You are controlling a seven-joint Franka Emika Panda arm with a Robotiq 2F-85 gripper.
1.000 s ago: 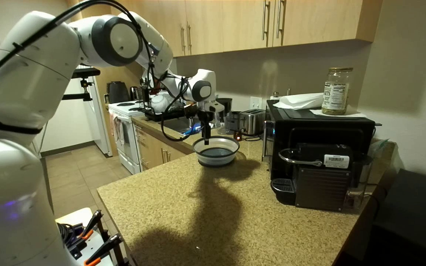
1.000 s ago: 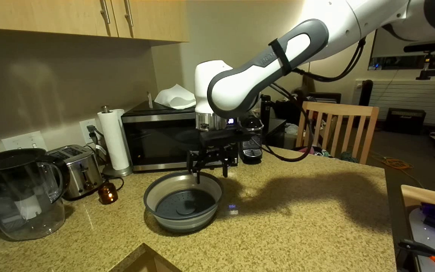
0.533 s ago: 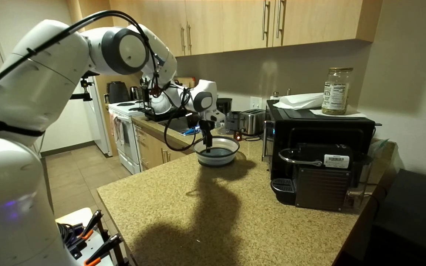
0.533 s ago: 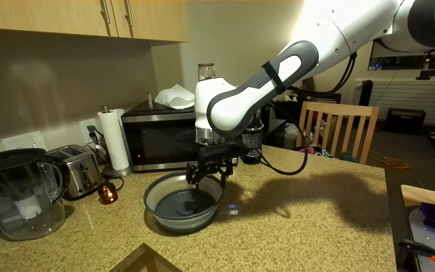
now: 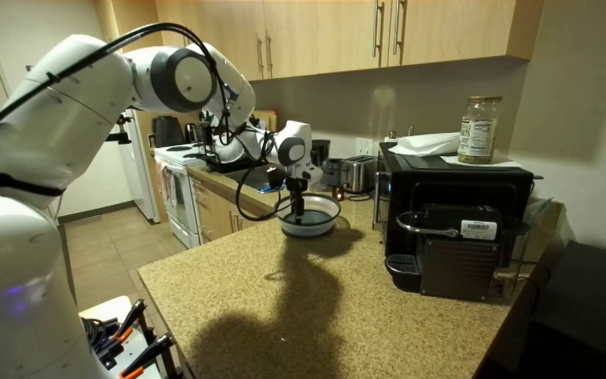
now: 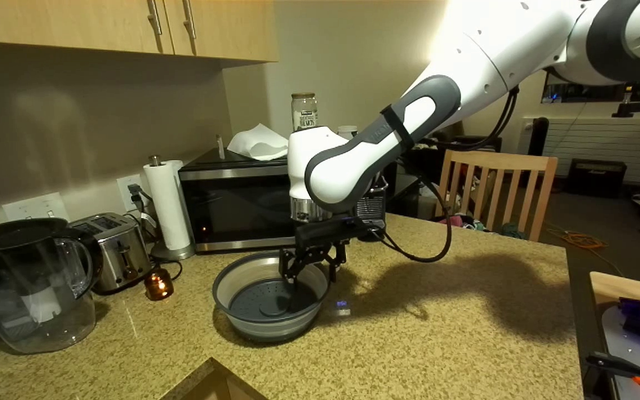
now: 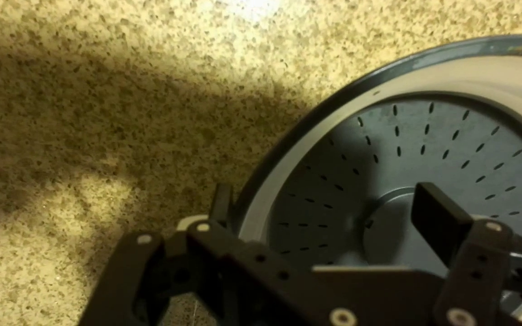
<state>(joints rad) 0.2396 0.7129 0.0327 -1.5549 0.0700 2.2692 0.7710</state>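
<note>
1. Robotiq gripper with its two fingers spread apart, straddling the rim of a gray collapsible colander.
2. One finger reaches down inside it while the other stands outside; I can't quite make out whether either touches the rim.
3. That colander sits upright on the speckled stone countertop, in front of the microwave.
4. Off toward the wall I see an amber glass jar, a two-slot toaster, a water filter pitcher and a paper towel roll.
</note>
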